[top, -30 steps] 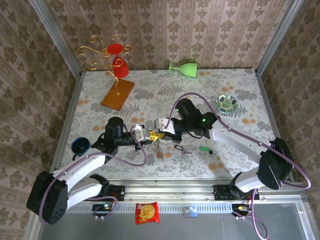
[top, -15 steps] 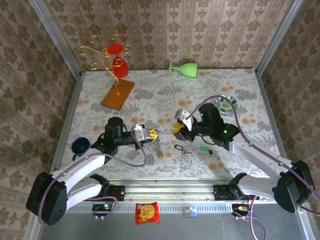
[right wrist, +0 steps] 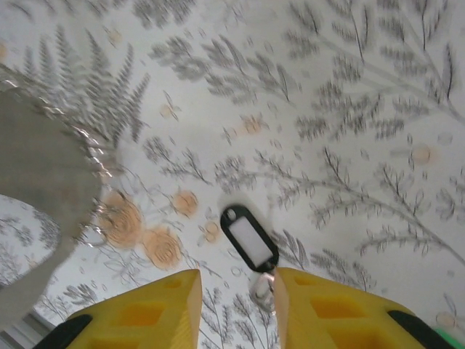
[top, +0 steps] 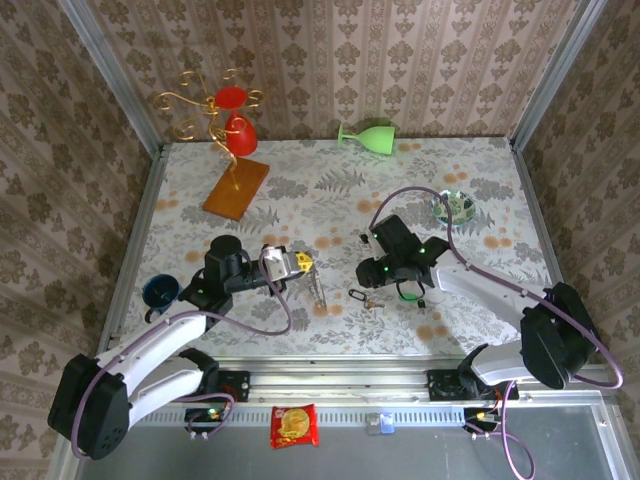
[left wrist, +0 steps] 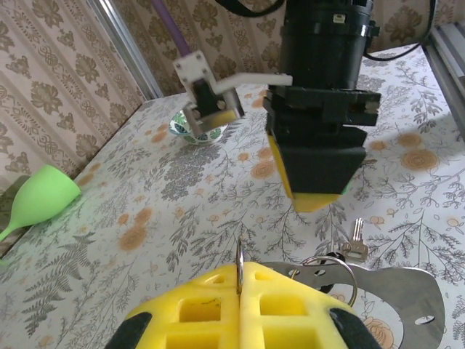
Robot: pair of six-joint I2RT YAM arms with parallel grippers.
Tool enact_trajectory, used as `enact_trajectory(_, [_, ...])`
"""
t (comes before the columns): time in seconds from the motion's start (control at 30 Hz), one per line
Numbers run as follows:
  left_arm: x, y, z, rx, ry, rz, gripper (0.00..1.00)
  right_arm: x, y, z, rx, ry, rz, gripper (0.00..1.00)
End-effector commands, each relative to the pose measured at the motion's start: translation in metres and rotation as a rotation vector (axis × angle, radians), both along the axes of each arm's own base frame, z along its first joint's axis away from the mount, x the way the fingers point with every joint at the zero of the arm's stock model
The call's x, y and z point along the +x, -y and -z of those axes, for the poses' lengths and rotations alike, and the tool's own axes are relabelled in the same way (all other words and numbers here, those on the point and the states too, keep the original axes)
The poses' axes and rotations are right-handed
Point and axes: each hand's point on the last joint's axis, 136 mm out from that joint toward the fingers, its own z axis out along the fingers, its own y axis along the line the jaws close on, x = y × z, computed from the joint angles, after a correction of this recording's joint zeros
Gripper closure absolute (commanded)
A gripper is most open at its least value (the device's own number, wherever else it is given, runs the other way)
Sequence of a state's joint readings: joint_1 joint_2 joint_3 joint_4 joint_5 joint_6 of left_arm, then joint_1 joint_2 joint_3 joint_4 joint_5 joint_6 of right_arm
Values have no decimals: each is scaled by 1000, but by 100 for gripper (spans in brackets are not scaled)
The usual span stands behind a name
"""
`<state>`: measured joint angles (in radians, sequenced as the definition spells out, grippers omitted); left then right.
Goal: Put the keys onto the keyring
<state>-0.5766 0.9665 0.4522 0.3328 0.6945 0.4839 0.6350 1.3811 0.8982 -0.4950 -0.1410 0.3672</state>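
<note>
left gripper (top: 303, 265) fully closed on the keyring (top: 317, 290); thin wire pinched edge-on between the yellow pads (left wrist: 218, 305), nothing else in the jaws. rest of it, a flat metal plate with small rings along its edge, dangling free toward the table (top: 250, 330), left of centre, nearer the near edge than the far one. brownish-grey, thin, much longer than either key. stiff, but hanging from its ring: expect swing and twist with any arm motion, so keep that arm steady and present an open stretch of the ringed edge.

silver key (right wrist: 249, 243) flat on the table, about mid-width, close to the near edge. dark oval tag with a pale window, small ring (right wrist: 260, 288) at its near end, metal blade plain beyond the ring. tiny, stiff, slick metal lying flush with the cloth: probably prone to skating away under a fingertip. best bet looks like a pinch across the dark tag, the thickest part, leaving the small ring clear for threading.

right gripper (right wrist: 236, 275) partly open, empty, straddling the small ring from above, fingertips apart from the tag.

green key (right wrist: 456, 337): just a green sliver right of that gripper; cannot tell its pose.
</note>
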Motion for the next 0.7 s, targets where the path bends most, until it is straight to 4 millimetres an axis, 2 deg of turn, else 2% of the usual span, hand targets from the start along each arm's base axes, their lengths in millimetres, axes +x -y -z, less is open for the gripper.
enact_trajectory(0.0, [1,-2,-9,-2,51,-13,100,-14,-1,-1,-34,-50,-15,63])
enact_trajectory(0.23, [10,-11,-14,79,208,-70,100,-4,-13,-22,-145,154,-288,60])
enact_trajectory(0.33, [12,-15,-14,139,263,-73,100,0,-15,-14,-191,158,-391,58])
enact_trajectory(0.47, [13,-21,-14,193,352,-89,100,-1,-13,0,-241,6,-430,59])
enact_trajectory(0.57, [13,-24,-17,204,418,-97,100,-5,-13,12,-257,-64,-416,59])
enact_trajectory(0.67, [13,-25,-21,196,473,-104,100,-1,2,21,-326,-122,-321,58])
